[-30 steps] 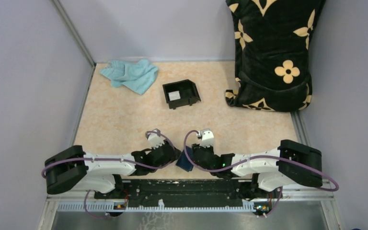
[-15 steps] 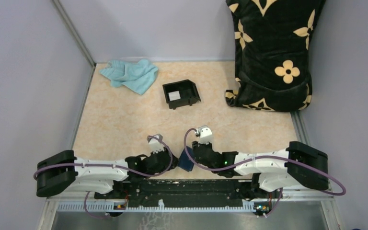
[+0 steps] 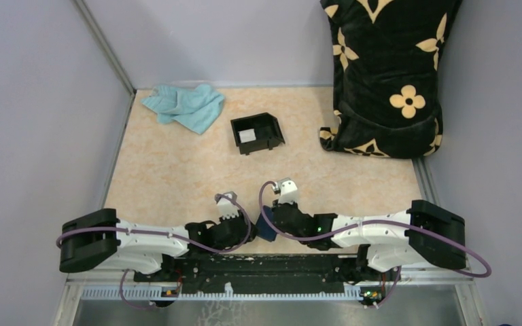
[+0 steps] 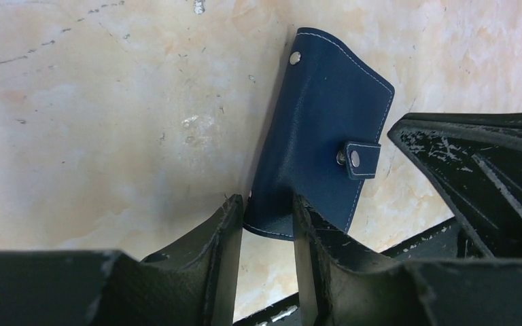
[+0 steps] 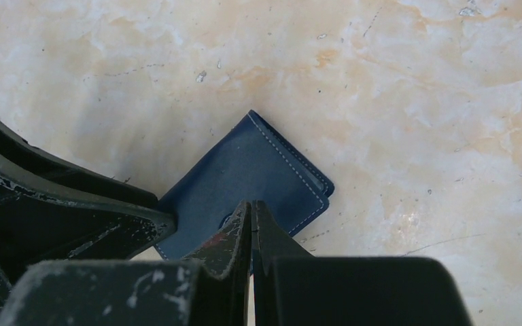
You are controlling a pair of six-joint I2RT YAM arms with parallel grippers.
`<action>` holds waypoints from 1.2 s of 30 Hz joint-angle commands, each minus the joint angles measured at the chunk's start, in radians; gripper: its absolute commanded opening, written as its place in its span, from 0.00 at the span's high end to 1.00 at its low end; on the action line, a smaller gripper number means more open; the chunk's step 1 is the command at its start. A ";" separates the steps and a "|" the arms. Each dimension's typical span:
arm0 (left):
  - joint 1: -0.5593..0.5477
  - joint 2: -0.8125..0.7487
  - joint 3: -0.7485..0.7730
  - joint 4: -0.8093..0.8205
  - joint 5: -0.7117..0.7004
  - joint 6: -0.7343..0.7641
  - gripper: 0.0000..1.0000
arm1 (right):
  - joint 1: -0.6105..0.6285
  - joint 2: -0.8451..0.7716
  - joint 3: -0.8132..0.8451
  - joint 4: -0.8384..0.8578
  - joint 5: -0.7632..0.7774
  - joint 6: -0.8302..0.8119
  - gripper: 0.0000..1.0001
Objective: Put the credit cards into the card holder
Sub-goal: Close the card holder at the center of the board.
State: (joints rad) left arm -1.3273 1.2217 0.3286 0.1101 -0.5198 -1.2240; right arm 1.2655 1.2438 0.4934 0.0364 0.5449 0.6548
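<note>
Pinched at its lower edge by the left tool [image 4: 266,224] but with its tab free of the closed right tool [image 5: 251,224], the wallet [image 4: 323,129] could be yanked loose.

White arms [image 3: 353,227], seemingly purple cables.

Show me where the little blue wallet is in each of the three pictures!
Top external: the card holder sits low in the middle, between the two grippers.
Left wrist: card holder at centre right, its near edge between the left gripper fingers.
Right wrist: card holder at centre, just above the right gripper.
Shared landmark: the marbled tabletop.
</note>
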 commanded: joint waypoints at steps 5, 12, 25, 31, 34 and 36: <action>-0.006 0.073 0.001 -0.048 0.005 -0.028 0.60 | 0.041 0.041 0.036 0.029 -0.019 0.043 1.00; -0.006 0.076 -0.006 -0.045 0.002 -0.038 0.61 | 0.048 0.039 0.031 0.017 -0.005 0.058 1.00; -0.007 0.096 -0.006 -0.029 0.010 -0.045 0.61 | 0.048 -0.079 0.093 -0.083 0.066 -0.010 1.00; -0.007 0.095 -0.001 -0.032 0.009 -0.043 0.62 | 0.048 -0.083 0.085 -0.097 0.071 -0.001 1.00; -0.007 0.094 -0.001 -0.037 0.007 -0.043 0.62 | 0.047 -0.035 0.055 -0.061 0.056 0.023 1.00; -0.008 0.093 -0.002 -0.038 0.006 -0.043 0.62 | 0.046 0.008 0.025 -0.021 0.038 0.049 1.00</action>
State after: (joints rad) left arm -1.3289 1.2881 0.3439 0.1741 -0.5312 -1.2716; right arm 1.3064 1.1904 0.5495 -0.0460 0.5880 0.6670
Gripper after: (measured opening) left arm 0.385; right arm 0.006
